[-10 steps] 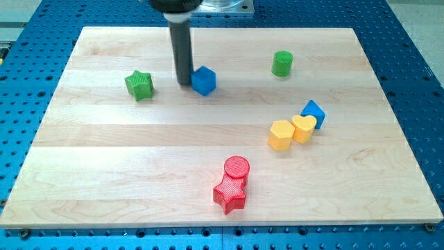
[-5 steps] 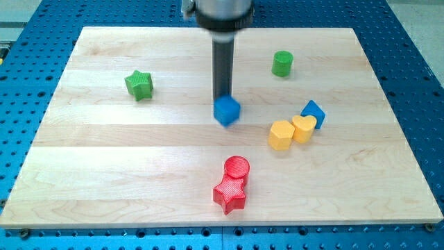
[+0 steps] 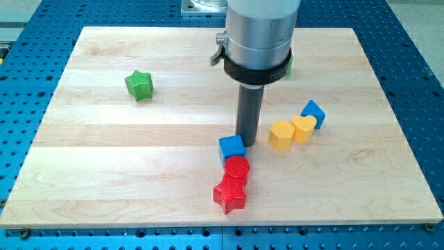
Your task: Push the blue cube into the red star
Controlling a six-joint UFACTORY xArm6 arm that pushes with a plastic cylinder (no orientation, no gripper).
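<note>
The blue cube (image 3: pixel 231 148) sits at the board's lower middle, touching the red cylinder (image 3: pixel 237 167) just below it. The red star (image 3: pixel 229 194) lies below the cylinder and touches it. My tip (image 3: pixel 248 141) is at the cube's upper right edge, touching or nearly touching it. The rod rises from there to the arm's large grey body at the view's top.
A green star (image 3: pixel 139 84) lies at the upper left. A yellow hexagon (image 3: pixel 281 135), a yellow heart (image 3: pixel 303 128) and a second blue block (image 3: pixel 313 111) cluster at the right. A green cylinder (image 3: pixel 288 64) is mostly hidden behind the arm.
My tip has moved toward the view's bottom and right, pushing the blue cube from the upper middle down to the red cylinder. The arm now hides the green cylinder.
</note>
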